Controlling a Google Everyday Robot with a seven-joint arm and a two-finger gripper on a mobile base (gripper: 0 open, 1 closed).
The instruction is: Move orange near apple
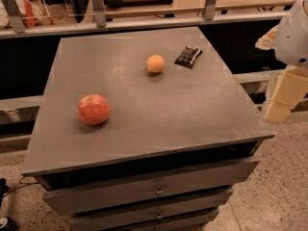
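The orange (155,63), small, round and light orange, sits on the grey cabinet top (144,109) toward the back, right of centre. The apple (94,109), larger and red-pink, sits toward the front left of the same top, well apart from the orange. My gripper (280,107) hangs off the right side of the cabinet, below the white arm housing (293,30), beyond the top's right edge and away from both fruits. It holds nothing that I can see.
A small dark wrapped snack bar (187,56) lies just right of the orange near the back right corner. The cabinet has drawers (156,189) at the front. A rail and glass panels (144,23) run behind it. Speckled floor lies to the right.
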